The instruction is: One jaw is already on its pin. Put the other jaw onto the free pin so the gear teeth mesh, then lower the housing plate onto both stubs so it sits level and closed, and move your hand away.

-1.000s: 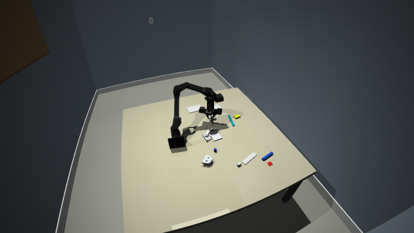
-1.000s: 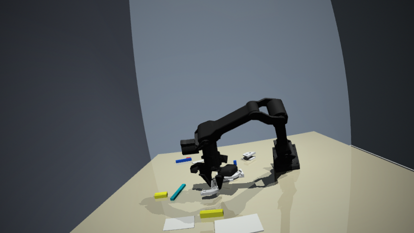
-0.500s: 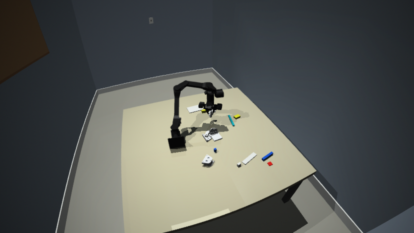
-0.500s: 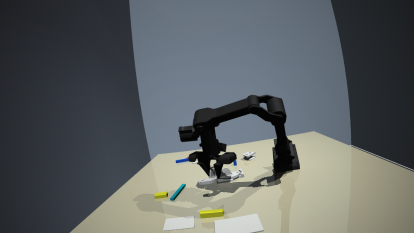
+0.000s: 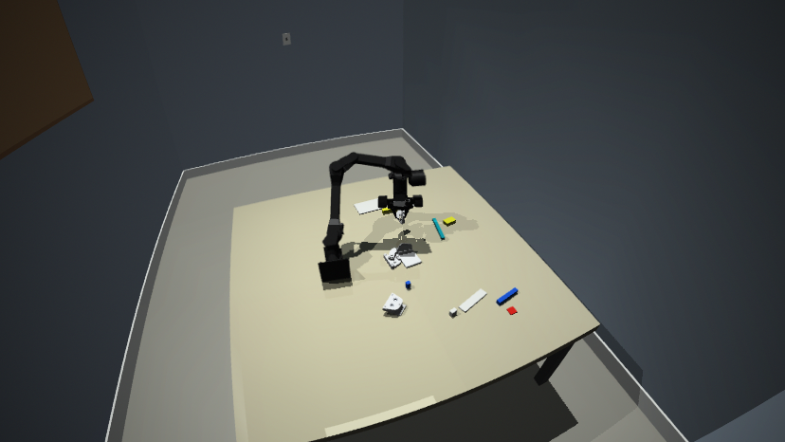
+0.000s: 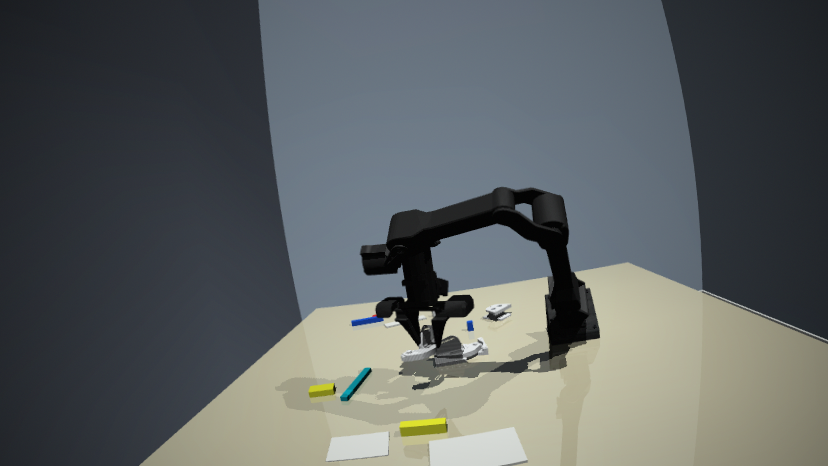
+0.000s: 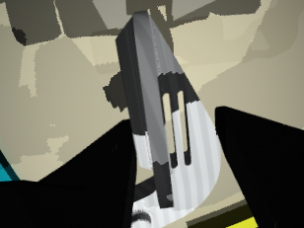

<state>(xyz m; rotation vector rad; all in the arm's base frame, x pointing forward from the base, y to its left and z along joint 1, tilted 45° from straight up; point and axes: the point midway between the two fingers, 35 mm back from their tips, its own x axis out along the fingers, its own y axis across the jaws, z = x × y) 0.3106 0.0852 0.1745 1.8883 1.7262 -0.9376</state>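
Note:
My gripper [image 5: 401, 220] [image 6: 428, 346] [image 7: 175, 122] is shut on a loose white jaw [image 5: 400, 214] [image 6: 412, 354] [image 7: 202, 147], a rounded piece with two slots and a raised fin, held above the table. The white base assembly [image 5: 392, 259] [image 6: 476, 349] lies on the table, below the gripper in the top view and right of the held jaw in the exterior view. Its pins and mesh are too small to tell. A white piece with holes [image 5: 392, 301] [image 6: 498, 308], seemingly the housing plate, sits apart, beyond the small blue block.
A flat white square [image 5: 410, 260] lies against the base. A teal bar [image 5: 438, 229] [image 6: 356, 383] and yellow blocks [image 5: 448, 220] [image 6: 422, 427] lie near the arm. A blue block [image 5: 408, 284] [image 6: 469, 325], white strip [image 5: 472, 300], blue bar [image 5: 506, 296] and red piece [image 5: 512, 310] lie farther off.

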